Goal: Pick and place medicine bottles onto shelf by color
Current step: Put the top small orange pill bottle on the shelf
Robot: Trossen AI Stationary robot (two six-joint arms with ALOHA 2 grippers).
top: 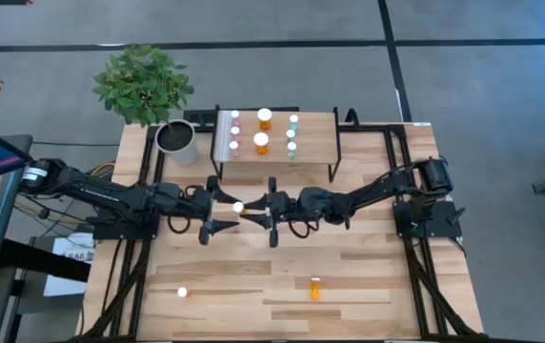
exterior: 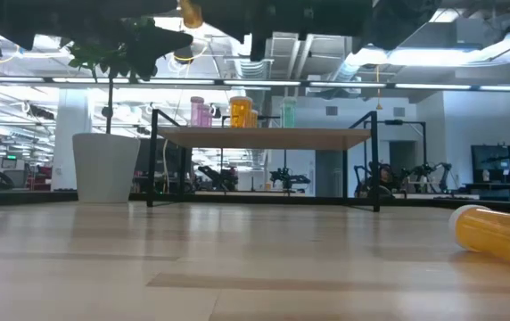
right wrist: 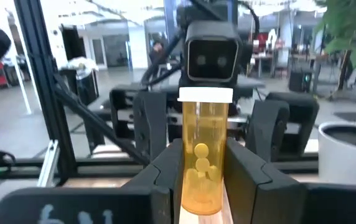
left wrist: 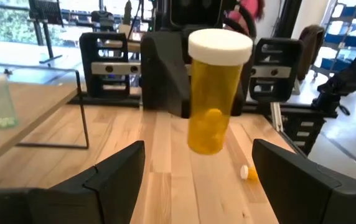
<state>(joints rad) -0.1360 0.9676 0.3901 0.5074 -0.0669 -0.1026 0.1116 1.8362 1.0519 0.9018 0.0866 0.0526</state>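
Note:
A large orange bottle with a white cap (top: 239,207) hangs in the air over the table's middle. It also shows in the left wrist view (left wrist: 214,93) and the right wrist view (right wrist: 204,155). My right gripper (top: 261,210) is shut on it. My left gripper (top: 213,206) is open, its two fingers (left wrist: 122,165) wide apart just short of the bottle, touching nothing. The shelf (top: 315,143) stands at the far side and carries pink (top: 234,131), orange (top: 263,131) and pale green (top: 292,135) bottles, all upright. My right gripper pinches the orange bottle's body (right wrist: 204,186) between its two fingers (right wrist: 168,168), on the lower half below the cap. The fingers come level from the table's right side. The bottle stands upright with its cap up, lifted clear of the table.
An orange bottle (top: 314,288) lies on its side near the front edge and shows in the low view (exterior: 496,234). A small white-capped bottle (top: 183,292) stands at the front left. A grey-white plant pot (top: 177,141) stands left of the shelf.

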